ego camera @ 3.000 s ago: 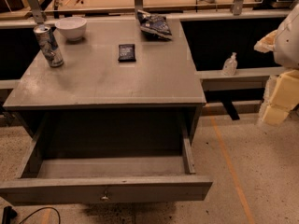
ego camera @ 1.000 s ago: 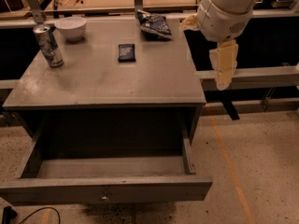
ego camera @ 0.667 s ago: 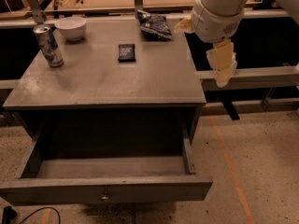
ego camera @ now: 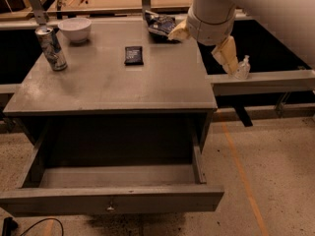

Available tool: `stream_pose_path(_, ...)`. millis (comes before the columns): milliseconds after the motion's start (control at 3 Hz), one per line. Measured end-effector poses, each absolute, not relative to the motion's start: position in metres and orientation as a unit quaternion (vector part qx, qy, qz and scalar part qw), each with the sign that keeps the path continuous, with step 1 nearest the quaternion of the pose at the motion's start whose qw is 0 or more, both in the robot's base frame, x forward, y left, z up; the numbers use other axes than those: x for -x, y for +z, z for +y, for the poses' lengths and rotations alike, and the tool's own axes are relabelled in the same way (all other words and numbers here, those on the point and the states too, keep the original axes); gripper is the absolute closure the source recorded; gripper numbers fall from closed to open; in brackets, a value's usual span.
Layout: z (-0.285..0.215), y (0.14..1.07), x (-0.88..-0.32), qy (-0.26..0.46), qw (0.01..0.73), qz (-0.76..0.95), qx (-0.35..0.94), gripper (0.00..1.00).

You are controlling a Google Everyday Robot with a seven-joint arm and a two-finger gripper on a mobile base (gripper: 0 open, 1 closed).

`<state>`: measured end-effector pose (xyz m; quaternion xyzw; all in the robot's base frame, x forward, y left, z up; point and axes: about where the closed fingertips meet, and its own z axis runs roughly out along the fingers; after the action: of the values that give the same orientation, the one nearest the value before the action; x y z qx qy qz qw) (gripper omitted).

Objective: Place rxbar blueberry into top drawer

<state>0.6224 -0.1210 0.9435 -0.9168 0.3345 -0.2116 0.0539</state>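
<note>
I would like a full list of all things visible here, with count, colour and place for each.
snack bar: one, dark navy, flat on the table, middle back.
can: one, silver and dark, upright, table's left side.
bowl: one, white, back left, behind the can.
chip bag: one, blue and white, table's back edge.
table: one, grey.
top drawer: one, grey, pulled open below the table top.
bottle: one, clear, on the ledge at right.
gripper: one, cream fingers, open, above the table's back right corner, holding nothing.

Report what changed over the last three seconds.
The arm swung in from the right edge; the gripper now hovers, open and empty, beside the chip bag. The rxbar blueberry, can, bowl and open top drawer stayed put.
</note>
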Motion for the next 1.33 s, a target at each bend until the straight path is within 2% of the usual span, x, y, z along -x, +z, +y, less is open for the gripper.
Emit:
stream_pose_path(333,-0.101,0.942,-0.645,-0.209,0.079,0.252,0.942,0.0)
stream_pose_path(667,-0.069,0.931,-0.664,-0.172,0.108,0.165,0.965,0.0)
stream_pose_path(1333,-0.048,0.925,-0.683,-0.195,0.114,0.11,0.968,0.0)
